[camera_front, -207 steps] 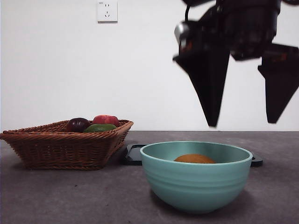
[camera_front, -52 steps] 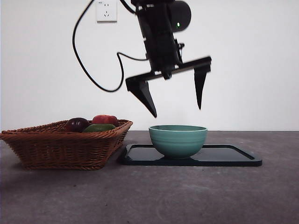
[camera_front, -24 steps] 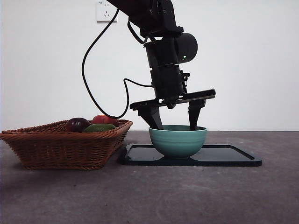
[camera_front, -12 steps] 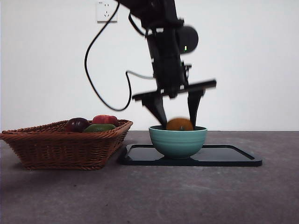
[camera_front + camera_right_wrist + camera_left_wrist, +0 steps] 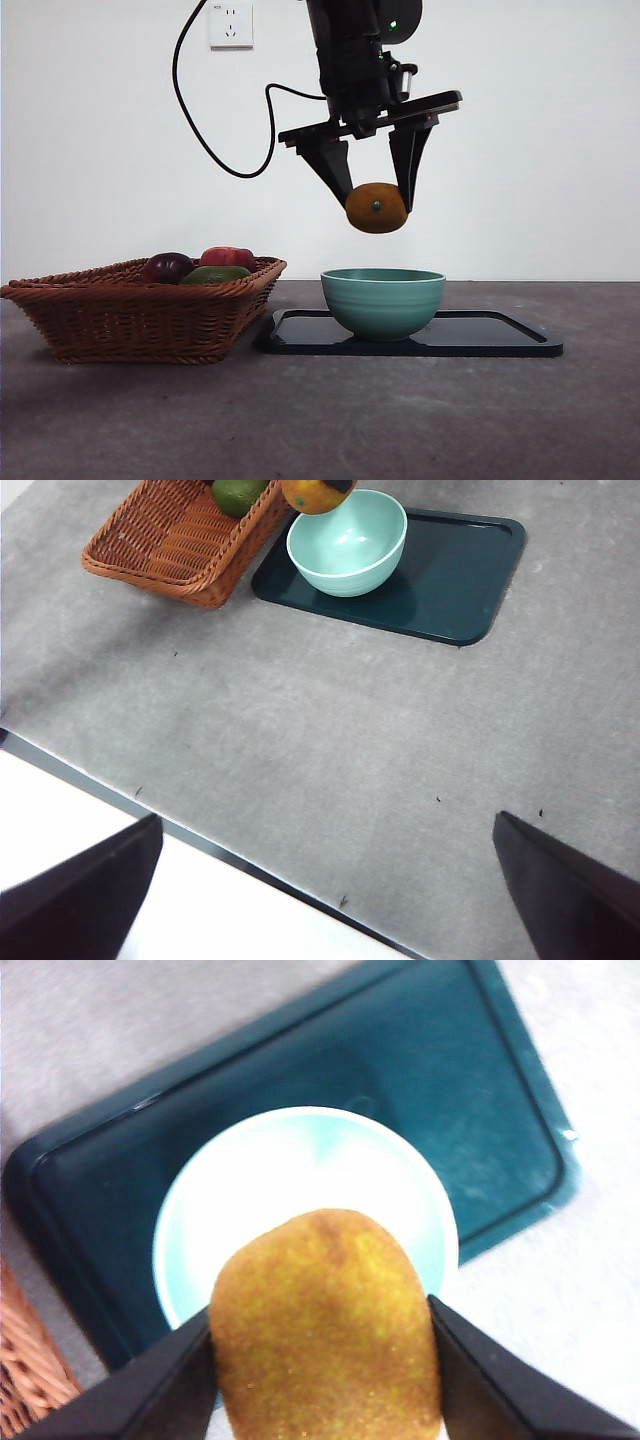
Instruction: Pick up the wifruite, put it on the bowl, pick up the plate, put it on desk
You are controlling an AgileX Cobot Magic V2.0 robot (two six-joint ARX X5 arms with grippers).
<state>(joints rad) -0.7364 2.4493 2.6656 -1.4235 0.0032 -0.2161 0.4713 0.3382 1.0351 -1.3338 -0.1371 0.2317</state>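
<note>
Gripping the wifruite above the bowl, the left hand leaves it visible in the front view.

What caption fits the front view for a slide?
Left gripper holds small brownish-orange oval fruit above mint-green ridged bowl standing on dark rectangular tray.

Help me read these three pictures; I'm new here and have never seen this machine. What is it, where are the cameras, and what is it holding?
It is a robot with two arms at a table. One picture looks level across the desk; the other two come from cameras on the wrists. The left gripper holds the wifruite in the air above the bowl, which stands on a dark tray. A wicker basket of fruit sits beside the tray. The right gripper waits open, high above the desk, holding nothing.
</note>
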